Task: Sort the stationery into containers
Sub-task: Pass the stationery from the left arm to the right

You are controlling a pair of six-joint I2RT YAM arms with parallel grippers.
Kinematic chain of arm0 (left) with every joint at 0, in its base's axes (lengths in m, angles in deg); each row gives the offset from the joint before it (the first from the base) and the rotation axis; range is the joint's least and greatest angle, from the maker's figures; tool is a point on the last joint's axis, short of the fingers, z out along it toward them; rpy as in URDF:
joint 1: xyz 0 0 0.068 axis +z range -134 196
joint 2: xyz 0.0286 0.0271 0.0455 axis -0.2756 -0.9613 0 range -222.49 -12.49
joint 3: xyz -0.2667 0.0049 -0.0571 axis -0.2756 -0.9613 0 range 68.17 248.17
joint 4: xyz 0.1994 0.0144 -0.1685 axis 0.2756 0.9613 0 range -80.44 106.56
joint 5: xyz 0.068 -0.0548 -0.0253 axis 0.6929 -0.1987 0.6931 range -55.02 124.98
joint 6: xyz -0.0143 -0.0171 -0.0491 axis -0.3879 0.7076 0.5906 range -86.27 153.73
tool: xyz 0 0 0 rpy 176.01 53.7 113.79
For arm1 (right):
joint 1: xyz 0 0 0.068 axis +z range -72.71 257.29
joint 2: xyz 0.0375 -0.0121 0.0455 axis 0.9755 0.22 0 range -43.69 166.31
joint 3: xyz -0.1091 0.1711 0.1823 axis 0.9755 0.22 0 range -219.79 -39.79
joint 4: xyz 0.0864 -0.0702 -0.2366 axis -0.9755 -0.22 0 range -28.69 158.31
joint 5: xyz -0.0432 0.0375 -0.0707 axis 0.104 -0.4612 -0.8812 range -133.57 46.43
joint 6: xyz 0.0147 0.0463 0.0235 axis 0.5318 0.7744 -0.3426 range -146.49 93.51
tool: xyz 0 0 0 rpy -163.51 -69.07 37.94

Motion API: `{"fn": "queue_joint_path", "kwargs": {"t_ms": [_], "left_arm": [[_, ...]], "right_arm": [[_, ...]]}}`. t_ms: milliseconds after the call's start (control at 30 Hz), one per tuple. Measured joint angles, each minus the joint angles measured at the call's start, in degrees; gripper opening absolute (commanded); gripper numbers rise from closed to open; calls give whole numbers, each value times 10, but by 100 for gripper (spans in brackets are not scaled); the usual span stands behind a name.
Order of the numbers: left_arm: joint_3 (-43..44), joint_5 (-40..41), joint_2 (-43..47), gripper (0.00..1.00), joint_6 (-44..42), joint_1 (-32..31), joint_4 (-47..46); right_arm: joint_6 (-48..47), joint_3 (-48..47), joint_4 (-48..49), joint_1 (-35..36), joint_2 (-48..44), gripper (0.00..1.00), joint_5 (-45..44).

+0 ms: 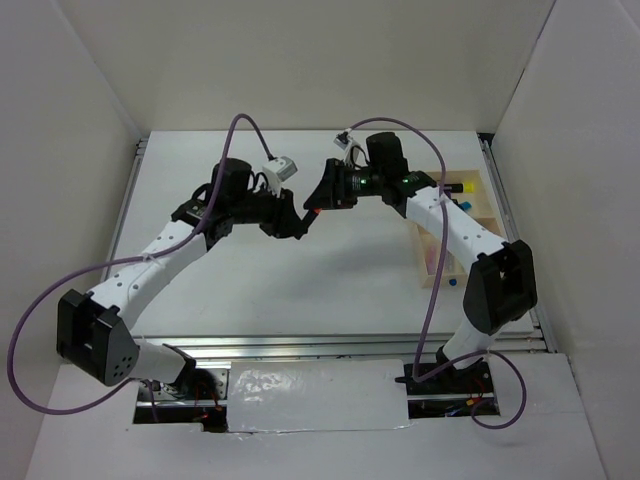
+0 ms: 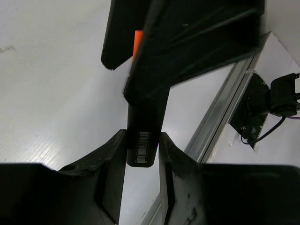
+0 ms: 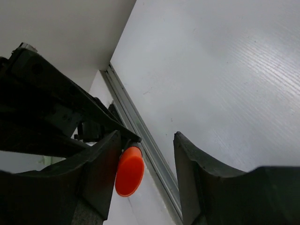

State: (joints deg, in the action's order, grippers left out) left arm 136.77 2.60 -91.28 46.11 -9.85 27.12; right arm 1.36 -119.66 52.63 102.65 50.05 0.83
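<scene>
a: how much room on the left?
b: a good deal. seen from above, the white table (image 1: 230,300) runs open from the left rail (image 1: 135,200) to the centre, and only the left arm (image 1: 150,265) slants up across it.
a: and the middle?
b: the left gripper (image 1: 293,226) pinches the black barrel of an orange-capped marker (image 2: 142,145), held above the table. the right gripper (image 3: 146,140) faces it with jaws apart. the orange cap touches one of its fingers (image 3: 101,173), and the other stands well clear.
a: right side?
b: tighter. the wooden tray (image 1: 430,262) lies along the right rail (image 1: 505,215), partly under the right arm (image 1: 450,225). a yellow-tipped pen (image 1: 466,186) shows at its far end. the rest of its contents i cannot tell.
</scene>
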Motion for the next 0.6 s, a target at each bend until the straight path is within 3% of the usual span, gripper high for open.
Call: {"fn": "queue_joint_path", "kwargs": {"t_ms": [67,100,133,167,200,233,300,367,467,600], "left_arm": [[1,3,-3,0,0,-3,1],[1,6,-5,0,0,-4,2],[1,8,-7,4,0,-5,3],[1,11,-9,15,-3,-5,9],[1,12,-14,22,-2,-5,9],[1,14,-15,43,-2,-7,10],[4,23,-15,63,-1,-8,14],[11,42,-15,97,-4,-5,22],[26,75,-15,99,-6,7,41],[31,129,-9,99,-17,42,57]], "right_arm": [[0,-2,1,2,9,37,1],[3,-4,1,2,12,20,2],[2,-4,2,3,14,14,3],[15,-6,3,3,16,3,13],[17,-7,5,3,16,0,11],[14,-8,5,4,16,0,10],[13,-8,5,2,16,0,11],[10,-7,5,-7,16,0,11],[5,-6,4,-44,15,0,14],[-27,-4,-4,-153,10,0,0]]}}
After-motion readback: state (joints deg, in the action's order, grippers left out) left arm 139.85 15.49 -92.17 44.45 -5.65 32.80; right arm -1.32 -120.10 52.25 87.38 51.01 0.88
